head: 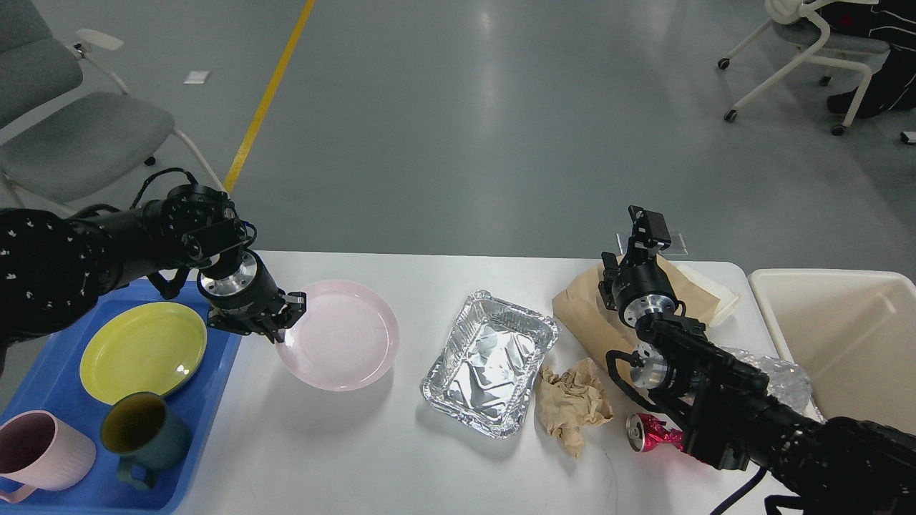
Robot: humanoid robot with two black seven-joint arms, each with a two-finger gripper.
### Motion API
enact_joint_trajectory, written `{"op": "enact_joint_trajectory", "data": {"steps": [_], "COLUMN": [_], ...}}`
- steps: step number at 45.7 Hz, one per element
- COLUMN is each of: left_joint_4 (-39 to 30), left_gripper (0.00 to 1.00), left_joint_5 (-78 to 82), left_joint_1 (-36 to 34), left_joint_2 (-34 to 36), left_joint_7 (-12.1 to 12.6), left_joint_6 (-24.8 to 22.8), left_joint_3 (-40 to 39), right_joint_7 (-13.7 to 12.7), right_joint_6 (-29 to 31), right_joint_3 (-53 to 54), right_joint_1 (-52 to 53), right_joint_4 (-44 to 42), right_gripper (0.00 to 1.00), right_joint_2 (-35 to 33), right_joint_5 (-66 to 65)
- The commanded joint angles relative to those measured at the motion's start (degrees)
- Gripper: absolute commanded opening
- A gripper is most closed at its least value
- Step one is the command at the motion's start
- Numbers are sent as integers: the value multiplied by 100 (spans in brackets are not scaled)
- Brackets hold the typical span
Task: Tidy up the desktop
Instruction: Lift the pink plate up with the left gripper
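The white desktop (401, 443) fills the lower view. My left gripper (285, 323) is shut on the left rim of a pink plate (343, 335) and holds it tilted a little above the desktop, just right of the blue tray (50, 390). My right gripper (647, 227) is open and empty, raised over a brown paper bag (583, 315) at the back right. A foil tray (490, 372), crumpled brown paper (572, 404) and a crushed red can (650, 433) lie on the desktop.
The blue tray holds a yellow plate (143, 350), a dark green mug (143, 433) and a pink mug (43, 454). A cream bin (851, 343) stands at the right edge, with crumpled clear plastic (787, 379) beside it. Chairs stand on the floor beyond.
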Motion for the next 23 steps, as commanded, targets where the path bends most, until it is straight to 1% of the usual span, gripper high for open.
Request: {"op": "enact_joint_trajectory", "data": {"steps": [1,9,15,23], "left_joint_4": [3,3,-23,-14], "left_gripper": [0,0,0,0], "left_joint_5": [-1,-1,-1,8], "left_joint_1": [-452,-1252,-1692,-1640], "left_joint_2": [22,339,795,1525], "left_joint_7": [52,52,52,43], "left_joint_6": [-255,-816,-816,-816], "left_joint_3": [-13,-30,23,23], "right_joint_7": [0,0,0,0], "right_joint_6": [0,0,0,0], "right_joint_3": [0,0,0,0], "right_joint_1": [0,0,0,0], "right_joint_4": [-1,-1,-1,-1], "right_gripper": [100,100,100,100], "right_joint_2": [-2,-2,-2,-2], "right_joint_5": [0,0,0,0]}}
